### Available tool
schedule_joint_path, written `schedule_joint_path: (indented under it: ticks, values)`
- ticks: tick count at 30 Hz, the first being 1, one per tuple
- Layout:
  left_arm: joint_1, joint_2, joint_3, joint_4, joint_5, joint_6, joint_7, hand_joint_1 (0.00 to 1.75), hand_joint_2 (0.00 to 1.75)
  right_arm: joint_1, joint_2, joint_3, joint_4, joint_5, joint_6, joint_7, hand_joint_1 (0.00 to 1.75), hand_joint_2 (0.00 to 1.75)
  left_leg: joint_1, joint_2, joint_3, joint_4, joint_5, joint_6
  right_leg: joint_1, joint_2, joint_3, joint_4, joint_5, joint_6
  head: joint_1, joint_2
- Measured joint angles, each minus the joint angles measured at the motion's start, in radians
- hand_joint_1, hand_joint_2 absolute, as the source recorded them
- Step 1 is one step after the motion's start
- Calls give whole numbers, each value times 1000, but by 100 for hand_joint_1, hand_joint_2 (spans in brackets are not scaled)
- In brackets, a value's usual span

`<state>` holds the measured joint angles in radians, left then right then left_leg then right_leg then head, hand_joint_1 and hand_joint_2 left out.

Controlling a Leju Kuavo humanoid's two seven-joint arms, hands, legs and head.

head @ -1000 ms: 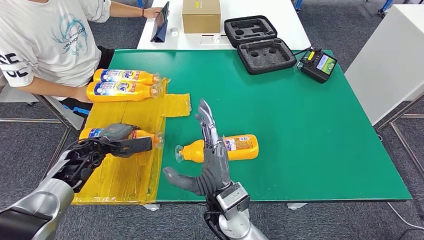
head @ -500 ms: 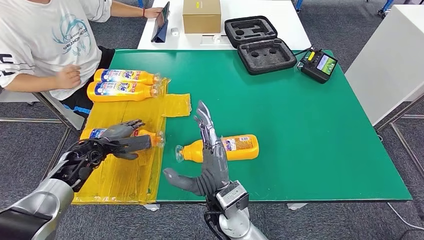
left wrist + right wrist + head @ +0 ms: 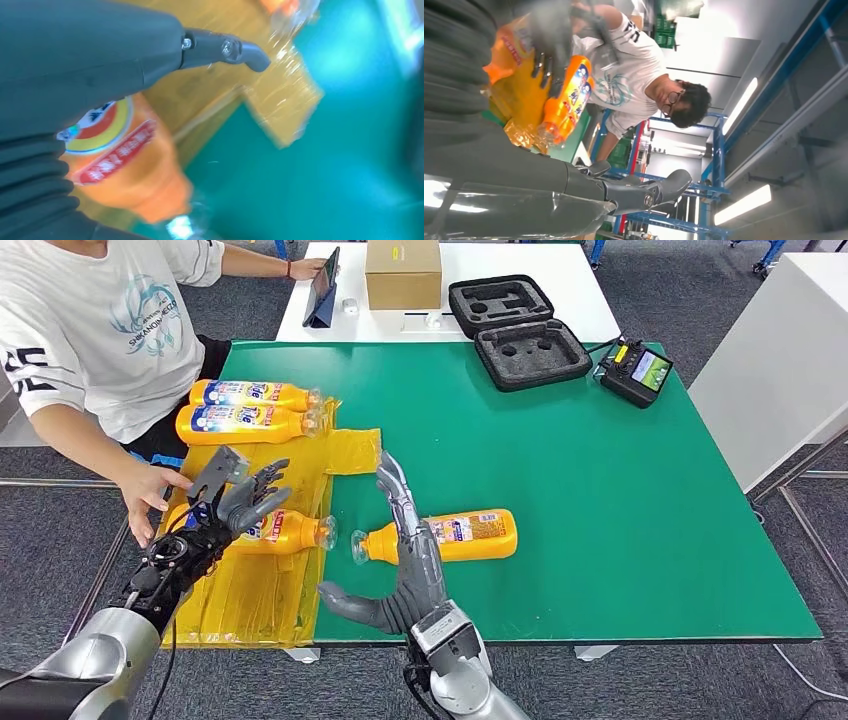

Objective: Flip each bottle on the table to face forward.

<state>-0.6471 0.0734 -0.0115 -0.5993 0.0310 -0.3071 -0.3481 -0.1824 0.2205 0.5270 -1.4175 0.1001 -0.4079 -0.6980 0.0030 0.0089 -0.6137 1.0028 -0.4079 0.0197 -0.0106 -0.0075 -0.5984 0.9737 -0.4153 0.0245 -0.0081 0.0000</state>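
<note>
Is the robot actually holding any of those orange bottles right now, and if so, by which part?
No. The left robot hand hovers, fingers spread, over a lying bottle. The right robot hand stands open before another bottle.

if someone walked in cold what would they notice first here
Probably the orange bottles against the green table: two lie side by side on the yellow sheet at the far left, one nearer under the raised left hand, and one on the green beside the open right hand. Next, a person sits at the left edge, a hand reaching toward the left hand.
</note>
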Motion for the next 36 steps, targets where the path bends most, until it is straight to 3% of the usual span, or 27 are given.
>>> schedule_joint_path:
  ticks: [5, 16, 18, 21, 23, 25, 30, 32, 36]
  values:
    - [0, -12, 77, -4, 220, 139, -34, 0, 0, -13, 5, 7, 24, 25, -6, 13, 0, 175, 1, 0, -1, 0, 0, -1, 0, 0, -2, 0, 0, 0, 0, 0]
    - [-10, -15, 98, -4, 246, 184, -59, 0, 0, -28, 10, 10, 51, 26, -6, 18, 0, 175, 1, 0, -3, 0, 1, -1, 1, 0, -3, 0, 0, 0, 0, 0]
    - [-10, -15, 98, -5, 220, 296, -140, 0, 0, -32, 11, 12, 55, 27, -5, 21, 0, 175, 1, 0, -4, 0, 1, -1, 1, 0, -3, 0, 0, 0, 0, 0]
    - [8, -12, 99, -53, 113, 606, -305, 0, 0, -44, 13, 20, 63, 59, -8, 42, 0, 175, 1, 1, -4, 0, 1, -1, 1, 1, -4, 0, 0, 0, 0, 0]
    - [50, -8, 99, -150, 23, 771, -345, 0, 0, -56, 8, 30, 75, 168, -23, 112, 0, 175, 1, 1, -4, 0, 1, -1, 1, 0, -4, 0, 0, -1, 0, 0]
    - [108, -1, 99, -265, -44, 871, -353, 0, 0, -74, -9, 42, 96, 371, -33, 266, 0, 175, 2, 1, -4, 0, 1, -1, 1, 0, -4, 0, -1, -1, 0, 0]
    - [254, 9, 114, -501, -90, 980, -355, 0, 0, -135, -69, 32, 191, 810, 37, 665, 0, 175, 1, 1, -5, 0, 0, -1, 0, 0, -5, 0, 0, -1, 0, 0]
    - [300, 8, 132, -569, -88, 981, -355, 0, 0, -173, -84, 9, 256, 900, 93, 746, 0, 175, 1, 1, -5, 0, 1, -1, 0, 0, -5, 0, 0, 0, 0, 0]
    - [361, 7, 156, -661, -88, 963, -355, 0, 0, -249, -97, -38, 398, 972, 128, 788, 0, 175, 1, 0, -5, 0, 1, 0, 0, 0, -5, 0, 1, 0, 0, 0]
